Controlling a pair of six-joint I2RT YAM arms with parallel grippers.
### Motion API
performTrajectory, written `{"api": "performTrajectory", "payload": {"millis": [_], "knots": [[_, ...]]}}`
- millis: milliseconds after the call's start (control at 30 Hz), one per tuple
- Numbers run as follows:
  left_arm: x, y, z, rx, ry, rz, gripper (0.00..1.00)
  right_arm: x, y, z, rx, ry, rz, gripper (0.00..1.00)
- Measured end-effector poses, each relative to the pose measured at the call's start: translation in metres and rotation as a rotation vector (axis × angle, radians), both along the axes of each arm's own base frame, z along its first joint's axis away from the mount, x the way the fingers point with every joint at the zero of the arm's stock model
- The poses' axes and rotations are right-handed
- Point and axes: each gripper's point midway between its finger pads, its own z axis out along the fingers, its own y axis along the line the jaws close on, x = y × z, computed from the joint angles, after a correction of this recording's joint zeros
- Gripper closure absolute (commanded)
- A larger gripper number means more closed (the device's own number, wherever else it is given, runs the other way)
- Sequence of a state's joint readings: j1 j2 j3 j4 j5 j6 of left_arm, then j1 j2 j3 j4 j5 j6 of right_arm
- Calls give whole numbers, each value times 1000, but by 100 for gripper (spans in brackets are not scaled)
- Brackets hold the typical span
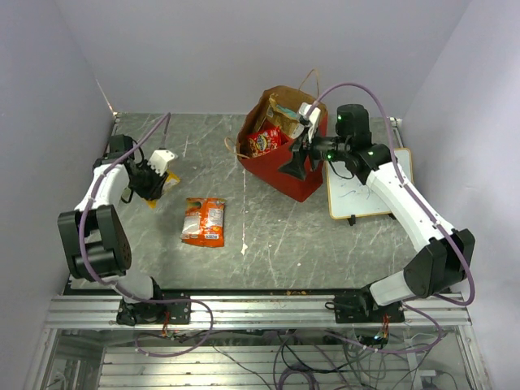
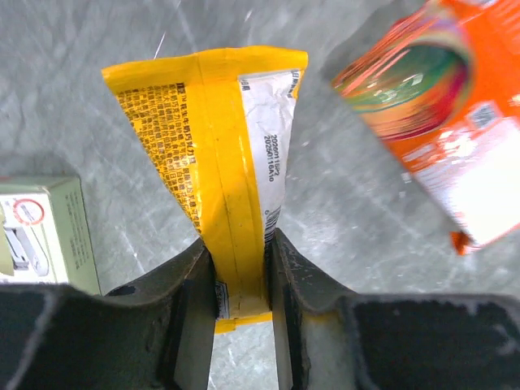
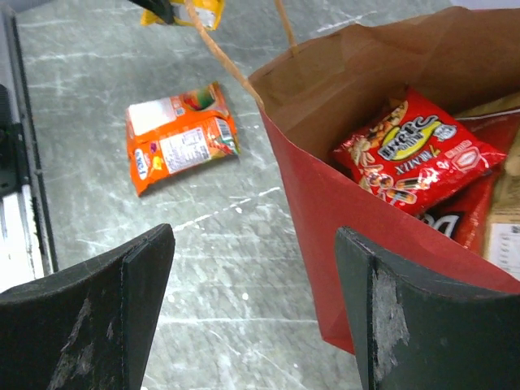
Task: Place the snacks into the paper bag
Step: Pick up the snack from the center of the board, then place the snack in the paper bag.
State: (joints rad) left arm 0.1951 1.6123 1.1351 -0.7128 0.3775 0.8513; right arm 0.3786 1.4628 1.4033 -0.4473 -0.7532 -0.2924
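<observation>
Left end effector pinches the yellow packet near the desk's left edge. We should lift squarely, then cross to the paper bag toward the far edge, where the right end effector waits spread.

Jaws: left end effector pinched narrow, right end effector spread wide.
</observation>
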Motion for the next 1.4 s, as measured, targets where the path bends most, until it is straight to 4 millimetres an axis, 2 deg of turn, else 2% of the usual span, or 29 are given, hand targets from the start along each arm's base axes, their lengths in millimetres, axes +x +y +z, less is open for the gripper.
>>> {"api": "performTrajectory", "payload": {"millis": [133, 367, 500, 667, 933, 1200, 1400], "knots": [[-4, -31, 33, -67, -65, -51, 65, -5, 7, -2, 48, 33, 24, 22], [-8, -94, 108, -157, -217, -172, 67, -15, 21, 11, 169, 81, 71, 25], [-26, -134, 142, -211, -278, -270, 68, -22, 32, 18, 224, 125, 103, 27], [-52, -167, 169, -280, -299, -359, 71, -37, 60, 22, 255, 187, 178, 28], [-83, -194, 189, -351, -289, -445, 74, -62, 111, 12, 255, 320, 276, 29], [-94, -202, 195, -357, -300, -470, 74, -70, 130, 6, 264, 427, 293, 31], [-98, -204, 187, -347, -283, -472, 74, -70, 140, 13, 273, 438, 291, 45]]}}
